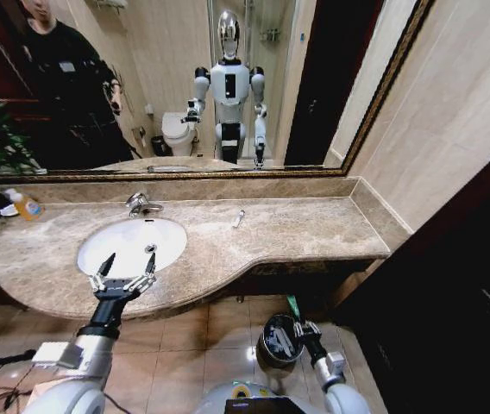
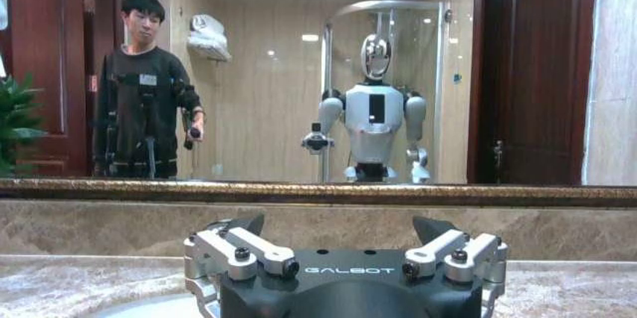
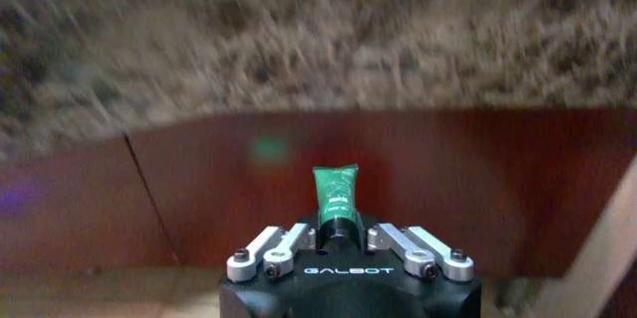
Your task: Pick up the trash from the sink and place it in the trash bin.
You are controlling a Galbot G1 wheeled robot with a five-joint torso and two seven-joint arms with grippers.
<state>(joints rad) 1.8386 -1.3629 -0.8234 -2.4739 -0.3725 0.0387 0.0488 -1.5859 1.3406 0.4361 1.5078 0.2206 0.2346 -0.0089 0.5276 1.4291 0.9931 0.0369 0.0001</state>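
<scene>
The right gripper (image 3: 336, 237), jaws clenched on a green tube (image 3: 336, 195), hangs beside the trash bin (image 1: 273, 340). The left gripper (image 1: 127, 263), jaws released, hovers at the sink's (image 1: 98, 243) 6 o'clock rim. A white tube (image 1: 238, 219) lies on the vanity top (image 1: 305, 228), still to bin.

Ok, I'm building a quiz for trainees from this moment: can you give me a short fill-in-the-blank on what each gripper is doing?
1. The right gripper is shut on a small ____ tube.
2. The left gripper hovers open above the white ____.
3. The right gripper is down low beside the round black trash ____.
4. A small white tube lies on the marble ____.

Missing words: green; sink; bin; vanity top
</scene>
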